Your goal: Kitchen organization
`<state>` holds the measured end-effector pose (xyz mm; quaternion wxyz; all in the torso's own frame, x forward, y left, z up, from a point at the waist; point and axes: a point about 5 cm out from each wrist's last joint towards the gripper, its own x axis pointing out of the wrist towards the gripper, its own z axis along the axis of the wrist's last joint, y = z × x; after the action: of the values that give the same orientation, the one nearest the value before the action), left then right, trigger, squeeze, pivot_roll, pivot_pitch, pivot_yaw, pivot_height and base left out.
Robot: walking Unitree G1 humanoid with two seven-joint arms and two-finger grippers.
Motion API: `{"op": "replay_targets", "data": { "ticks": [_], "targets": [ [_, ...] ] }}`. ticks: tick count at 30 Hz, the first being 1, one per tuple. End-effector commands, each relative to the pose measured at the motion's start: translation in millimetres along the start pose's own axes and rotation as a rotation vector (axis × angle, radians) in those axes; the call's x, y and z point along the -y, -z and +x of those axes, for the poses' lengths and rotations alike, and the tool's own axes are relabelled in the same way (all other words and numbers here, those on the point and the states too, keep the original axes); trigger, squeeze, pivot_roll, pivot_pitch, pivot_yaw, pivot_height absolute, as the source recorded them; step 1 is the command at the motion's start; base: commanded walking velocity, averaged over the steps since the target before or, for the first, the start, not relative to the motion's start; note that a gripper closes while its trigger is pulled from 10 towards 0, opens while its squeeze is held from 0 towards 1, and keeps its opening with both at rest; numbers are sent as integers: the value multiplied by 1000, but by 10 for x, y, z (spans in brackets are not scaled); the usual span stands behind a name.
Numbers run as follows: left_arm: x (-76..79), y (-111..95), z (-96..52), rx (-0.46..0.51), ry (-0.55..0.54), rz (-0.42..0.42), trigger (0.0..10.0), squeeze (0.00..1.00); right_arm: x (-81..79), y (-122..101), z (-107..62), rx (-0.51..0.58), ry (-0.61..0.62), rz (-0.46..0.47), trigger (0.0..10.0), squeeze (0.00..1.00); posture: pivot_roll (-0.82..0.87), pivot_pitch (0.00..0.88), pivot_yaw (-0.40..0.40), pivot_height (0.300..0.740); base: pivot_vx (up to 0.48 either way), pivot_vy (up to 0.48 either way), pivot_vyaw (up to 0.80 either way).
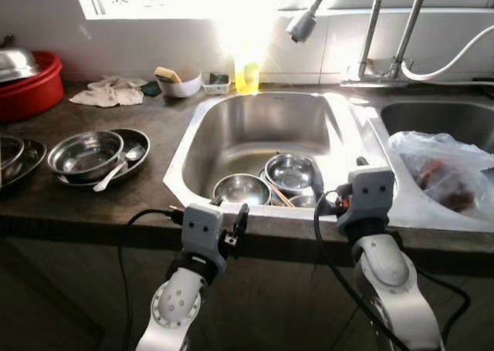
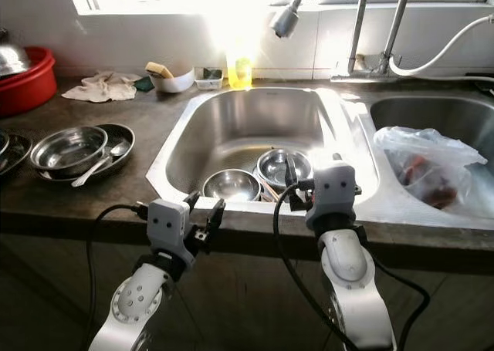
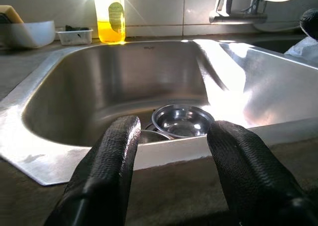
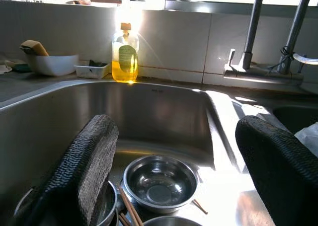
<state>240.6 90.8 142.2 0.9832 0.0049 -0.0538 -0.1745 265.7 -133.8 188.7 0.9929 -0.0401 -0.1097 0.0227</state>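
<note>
Bowls: your small round steel bowls (image 1: 289, 170) sit in the stainless steel sink basin (image 1: 255, 127).
Left gripper (image 3: 171, 161): jaws apart, empty, at the dark surface (image 1: 139, 212) edge.
Right gripper (image 4: 174, 166): jaws wide, empty, over the basin.

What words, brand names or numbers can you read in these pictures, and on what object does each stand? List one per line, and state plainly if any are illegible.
Soap bottle green label: print too small and blurred to read.
Sink back wall: a small stamped mark, too small to read.
No readable text is visible on anything else.
</note>
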Motion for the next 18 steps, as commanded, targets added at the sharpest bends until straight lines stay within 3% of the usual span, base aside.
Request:
{"op": "replay_targets", "data": {
  "ticks": [1, 6, 18],
  "targets": [
    [-40, 38, -14, -15, -11, 7, 10000, 0, -44, -32, 10, 6, -14, 7, 10000, 0, 45, 41, 16, 740, 0, 0, 0],
    [-45, 33, -11, -12, -13, 15, 10000, 0, -50, -43, 25, 11, -19, 6, 10000, 0, 45, 43, 18, 740, 0, 0, 0],
    [-44, 15, 8, -6, -11, 21, 10000, 0, -67, -56, 43, 17, -29, 14, 10000, 0, 45, 42, 22, 740, 0, 0, 800]
  ]
}}
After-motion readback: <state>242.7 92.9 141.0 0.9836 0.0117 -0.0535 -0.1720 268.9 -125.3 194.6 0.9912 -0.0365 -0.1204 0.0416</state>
